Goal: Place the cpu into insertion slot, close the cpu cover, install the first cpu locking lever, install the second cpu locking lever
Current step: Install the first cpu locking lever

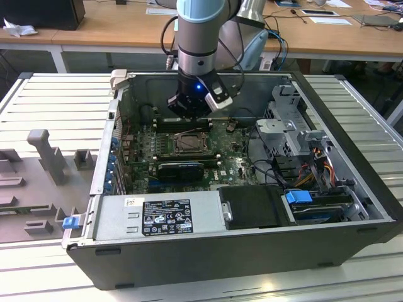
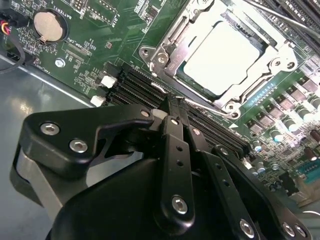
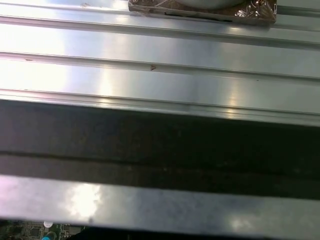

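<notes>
The cpu (image 2: 220, 55), a pale square chip, lies in the insertion slot (image 1: 187, 143) on the green motherboard (image 2: 100, 30). The silver cpu cover (image 2: 165, 55) lies flat around it as a frame, with the chip's top showing through the cut-out. A thin metal rod (image 2: 282, 19) runs along one side of the socket. My gripper (image 2: 172, 106) hangs just above the black memory slots (image 2: 135, 82) beside the socket, its fingers shut together with nothing between them. In the exterior view my gripper (image 1: 191, 112) is inside the case, just behind the socket.
The open computer case (image 1: 82, 242) lies on a ribbed aluminium table (image 3: 160, 55). A power supply (image 1: 167, 217) and a drive bay with blue clips (image 1: 299, 196) fill the front. Cables (image 1: 264, 157) run at the exterior view's right. Grey fixtures (image 1: 47, 154) stand on the table at the left.
</notes>
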Controlling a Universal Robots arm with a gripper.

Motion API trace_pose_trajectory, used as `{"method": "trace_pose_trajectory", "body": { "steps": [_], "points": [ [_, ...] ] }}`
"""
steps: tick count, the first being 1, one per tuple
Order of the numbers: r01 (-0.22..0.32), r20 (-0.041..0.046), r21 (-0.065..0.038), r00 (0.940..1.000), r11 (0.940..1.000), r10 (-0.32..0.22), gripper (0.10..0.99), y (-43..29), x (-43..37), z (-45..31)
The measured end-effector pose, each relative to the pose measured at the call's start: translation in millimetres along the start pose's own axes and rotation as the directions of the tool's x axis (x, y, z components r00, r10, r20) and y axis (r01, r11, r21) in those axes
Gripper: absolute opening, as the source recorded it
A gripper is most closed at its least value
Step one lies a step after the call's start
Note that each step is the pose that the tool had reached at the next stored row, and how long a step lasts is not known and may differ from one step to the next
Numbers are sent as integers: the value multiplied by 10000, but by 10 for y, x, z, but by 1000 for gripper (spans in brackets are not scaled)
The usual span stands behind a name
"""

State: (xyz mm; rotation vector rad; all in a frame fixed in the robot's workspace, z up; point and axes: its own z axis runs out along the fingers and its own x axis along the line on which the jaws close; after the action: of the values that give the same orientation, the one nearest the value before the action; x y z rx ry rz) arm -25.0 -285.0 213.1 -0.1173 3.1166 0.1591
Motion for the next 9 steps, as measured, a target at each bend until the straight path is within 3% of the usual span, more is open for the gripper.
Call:
{"method": "trace_pose_trajectory", "body": {
  "steps": [9],
  "points": [
    [0,5,-1,10000,10000,0,106,-21,-24,38]
  ]
}}
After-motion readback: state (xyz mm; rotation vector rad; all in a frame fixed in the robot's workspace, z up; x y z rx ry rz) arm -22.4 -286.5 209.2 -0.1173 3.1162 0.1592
